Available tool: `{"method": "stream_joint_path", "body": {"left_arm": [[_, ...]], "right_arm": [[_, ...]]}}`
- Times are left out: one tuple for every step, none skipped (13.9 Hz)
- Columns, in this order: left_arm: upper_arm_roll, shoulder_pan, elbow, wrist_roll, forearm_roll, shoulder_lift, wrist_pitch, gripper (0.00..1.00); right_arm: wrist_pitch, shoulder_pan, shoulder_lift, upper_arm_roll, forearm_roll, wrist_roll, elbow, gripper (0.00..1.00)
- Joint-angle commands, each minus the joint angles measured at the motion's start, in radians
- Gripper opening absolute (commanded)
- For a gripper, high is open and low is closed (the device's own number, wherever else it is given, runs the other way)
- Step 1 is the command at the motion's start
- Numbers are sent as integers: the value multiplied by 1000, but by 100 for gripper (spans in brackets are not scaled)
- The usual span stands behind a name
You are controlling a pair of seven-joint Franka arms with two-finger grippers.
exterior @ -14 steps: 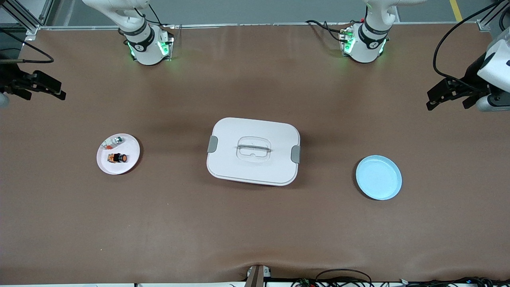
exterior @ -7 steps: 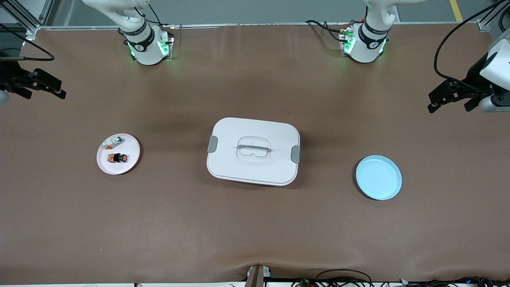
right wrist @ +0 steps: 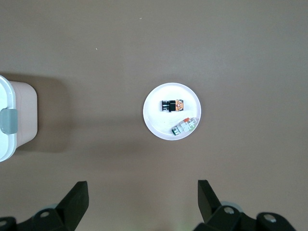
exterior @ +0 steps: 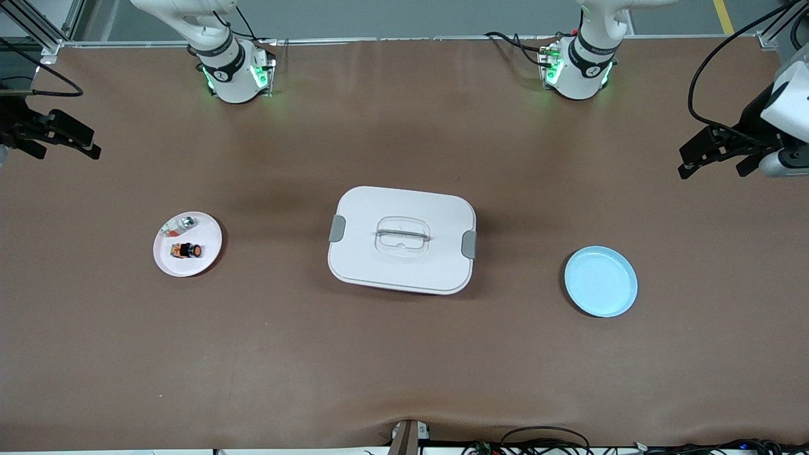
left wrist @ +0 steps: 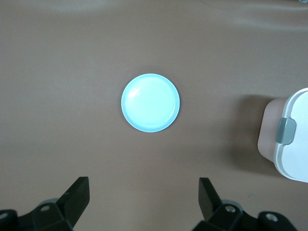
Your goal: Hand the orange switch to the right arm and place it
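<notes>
Orange switch (exterior: pixel 186 251) on plate, fingers well apart

Brown table (exterior: pixel 404 354) — white lidded box (exterior: pixel 402 239) mid; pink plate (exterior: pixel 188 244) twd right arm's end, blue plate (exterior: pixel 600 281) twd left arm's.

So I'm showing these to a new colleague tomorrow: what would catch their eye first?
Most likely the big white lidded box at the table's middle, with a grey latch at each end. Next, the light blue plate toward the left arm's end, and the white plate toward the right arm's end holding the orange switch and a small silver-and-green part. Both pincers, left and right, hang open at the table's ends.
</notes>
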Motion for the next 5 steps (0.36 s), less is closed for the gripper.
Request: {"method": "stream_joint_path", "body": {"left_arm": [[-4,0,24,54,22,7,-49,100],[-4,0,27,60,23,10,-56,100],[-4,0,33,60,21,12,-61,100],[-4,2,33,60,23,13,-61,100],[-4,2,33,62,23,13,-64,100]], "right_arm": [[2,-4,-22,0,-1,-10,-9,100],[2,-4,-25,0,1,-9,-9,100],[0,-4,-25,-1,1,-9,-9,100],[-3,-6,-27,-1,4,-9,-9,100],[-6,-6,-27,-1,4,-9,-9,100]]}}
